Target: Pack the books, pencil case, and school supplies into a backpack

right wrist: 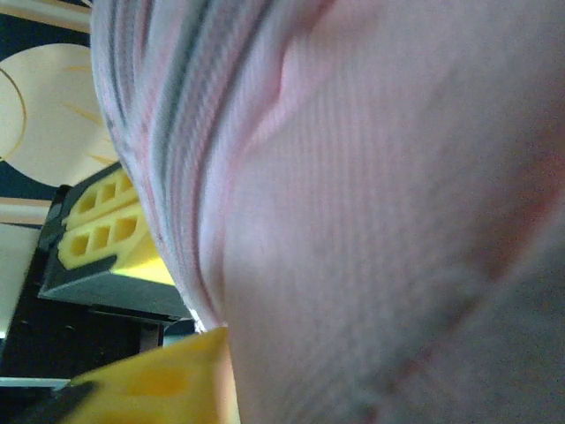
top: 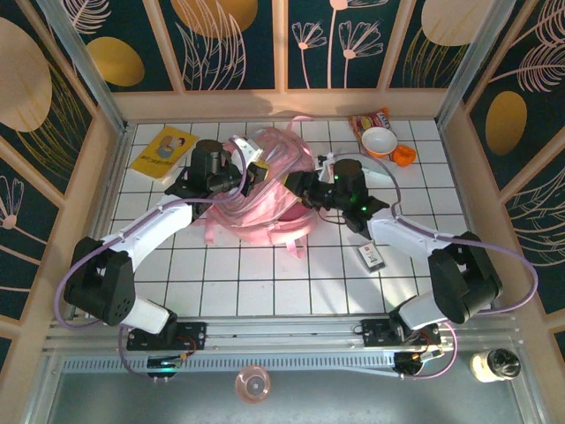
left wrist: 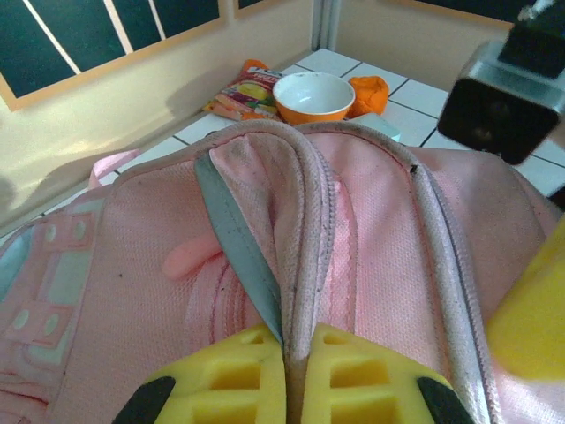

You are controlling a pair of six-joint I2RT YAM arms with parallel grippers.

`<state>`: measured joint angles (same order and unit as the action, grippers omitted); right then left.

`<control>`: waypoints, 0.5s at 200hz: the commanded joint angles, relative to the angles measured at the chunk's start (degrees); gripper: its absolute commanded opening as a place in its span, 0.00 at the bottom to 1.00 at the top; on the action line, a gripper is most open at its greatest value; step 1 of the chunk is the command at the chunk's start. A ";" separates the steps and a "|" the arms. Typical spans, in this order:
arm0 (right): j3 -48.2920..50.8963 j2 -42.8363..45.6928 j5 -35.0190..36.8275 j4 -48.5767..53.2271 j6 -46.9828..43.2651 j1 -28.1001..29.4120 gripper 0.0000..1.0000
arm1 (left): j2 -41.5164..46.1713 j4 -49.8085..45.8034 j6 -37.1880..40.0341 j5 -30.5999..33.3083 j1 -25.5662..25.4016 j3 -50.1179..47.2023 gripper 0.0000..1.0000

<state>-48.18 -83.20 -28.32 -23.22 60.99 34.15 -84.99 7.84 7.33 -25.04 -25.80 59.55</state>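
Note:
The pink backpack lies mid-table with its top raised between both arms. My left gripper is shut on the grey-piped rim of the bag's opening, with a grey strap beside it. My right gripper is at the bag's right edge. One of its yellow fingers presses the pink fabric, which hides the other finger. The yellow booklet lies at the back left. The dark item with a white label lies front right. A pale mint corner peeks beyond the bag. The pen-like stick is out of view.
A white bowl, a small orange object and a red-orange snack packet sit at the back right, to the right of the bag. Wooden walls ring the tiled table. Open tiles lie in front of the bag.

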 commanded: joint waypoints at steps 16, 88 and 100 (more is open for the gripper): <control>0.40 2.42 13.92 -7.64 4.29 4.34 0.04 | 6.35 5.51 -6.10 4.25 0.14 0.93 0.31; -1.48 -0.87 23.91 -16.57 6.47 8.65 0.00 | 28.06 -12.52 -15.51 15.74 -6.77 -13.57 0.43; -2.19 -1.24 24.84 -16.44 6.18 9.37 0.00 | 29.78 -13.02 -18.98 15.17 -8.82 -16.26 0.42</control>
<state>-47.72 -83.94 -9.78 -31.59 66.87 42.54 -57.43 1.89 -4.47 -12.43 -31.55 48.14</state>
